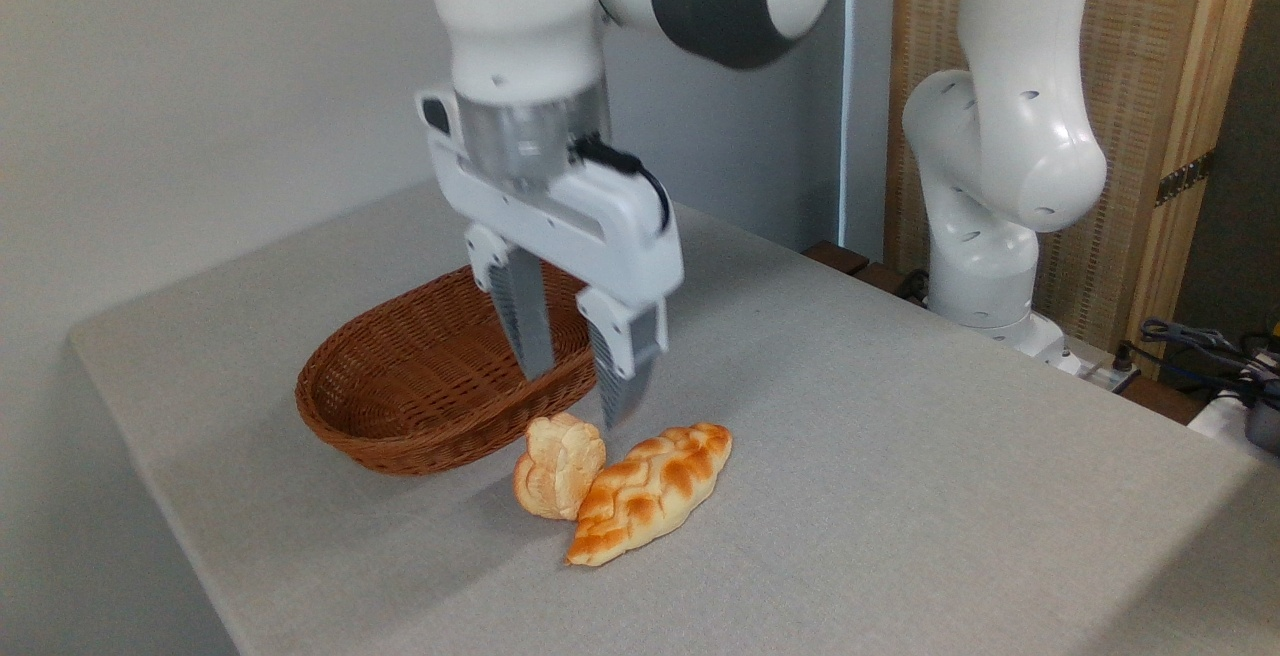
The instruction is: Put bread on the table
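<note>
Hovering open and empty, the end effector [580, 391] sits just up-left of the bread [652, 491], which lies on the bench [900, 456] (long axis lower-left to upper-right), lower centre frame.

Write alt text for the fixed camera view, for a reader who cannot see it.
A braided bread lies on the grey table, touching a small pale roll, with the robot's open, empty gripper just above them. A brown wicker basket, apparently empty, sits behind and to the left.
</note>
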Action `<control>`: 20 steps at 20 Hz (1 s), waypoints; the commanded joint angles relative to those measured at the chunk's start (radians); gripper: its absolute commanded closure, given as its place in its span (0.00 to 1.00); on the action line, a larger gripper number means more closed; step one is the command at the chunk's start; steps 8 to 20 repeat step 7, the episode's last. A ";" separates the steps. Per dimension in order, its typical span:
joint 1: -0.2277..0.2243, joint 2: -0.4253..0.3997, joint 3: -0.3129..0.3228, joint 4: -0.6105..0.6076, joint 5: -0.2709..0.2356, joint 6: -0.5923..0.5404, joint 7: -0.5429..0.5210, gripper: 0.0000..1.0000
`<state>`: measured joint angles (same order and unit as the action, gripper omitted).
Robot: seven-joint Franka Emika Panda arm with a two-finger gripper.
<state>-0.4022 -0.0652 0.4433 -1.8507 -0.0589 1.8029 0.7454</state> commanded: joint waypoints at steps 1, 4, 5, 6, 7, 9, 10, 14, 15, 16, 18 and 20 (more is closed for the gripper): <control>-0.012 -0.001 -0.055 0.060 0.017 0.039 0.014 0.00; -0.014 0.001 -0.061 0.061 0.017 0.081 0.014 0.00; -0.012 0.001 -0.061 0.061 0.016 0.072 0.014 0.00; -0.014 0.005 -0.061 0.061 0.016 0.072 0.012 0.00; -0.014 0.011 -0.061 0.061 0.016 0.075 0.014 0.00; -0.014 0.011 -0.061 0.061 0.016 0.075 0.014 0.00; -0.014 0.011 -0.061 0.061 0.016 0.075 0.014 0.00; -0.014 0.011 -0.061 0.061 0.016 0.075 0.014 0.00; -0.014 0.011 -0.061 0.061 0.016 0.075 0.014 0.00; -0.014 0.011 -0.061 0.061 0.016 0.075 0.014 0.00; -0.014 0.011 -0.061 0.061 0.016 0.075 0.014 0.00; -0.014 0.011 -0.061 0.061 0.016 0.075 0.014 0.00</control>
